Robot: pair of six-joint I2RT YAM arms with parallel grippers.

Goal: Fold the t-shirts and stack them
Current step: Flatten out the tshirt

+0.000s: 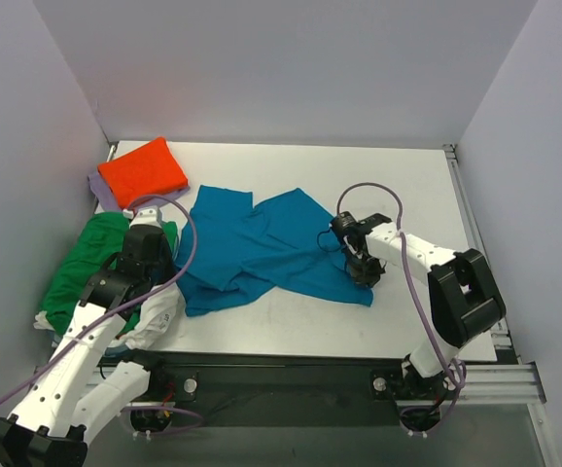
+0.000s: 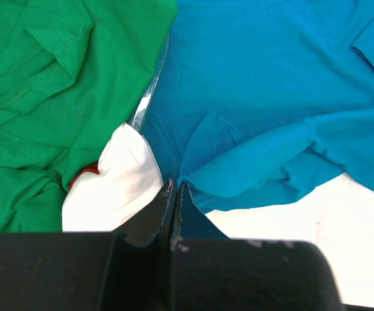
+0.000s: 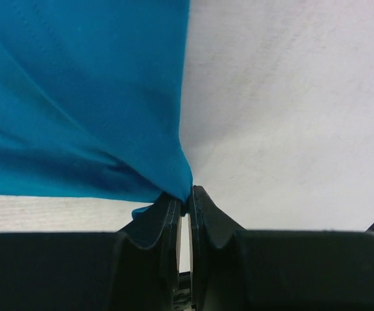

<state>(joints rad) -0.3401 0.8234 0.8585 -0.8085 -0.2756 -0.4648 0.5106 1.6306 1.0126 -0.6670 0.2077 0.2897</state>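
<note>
– As I look along the right gripper [image 3: 186, 194], I see its jaws pressed together on a corner of the teal shirt [image 3: 77, 97], with the cloth drawn to a point between them.
– And the left?
– My left gripper [image 2: 174, 194] is closed as well, with its tips at a teal hem. I can't tell whether any cloth is caught. The white shirt [image 2: 112, 188] lies just left of the fingers, and the green shirt [image 2: 38, 97] lies past it.
– Where does the teal one lie overall?
– Rumpled across the middle of the table [image 1: 398, 185], partly folded over itself. Its left edge meets the green shirt, and its near right corner is at my right gripper. The orange shirt [image 1: 143, 170] sits folded at the far left, on top of the lavender shirt [image 1: 101, 190] and just apart from the teal.
</note>
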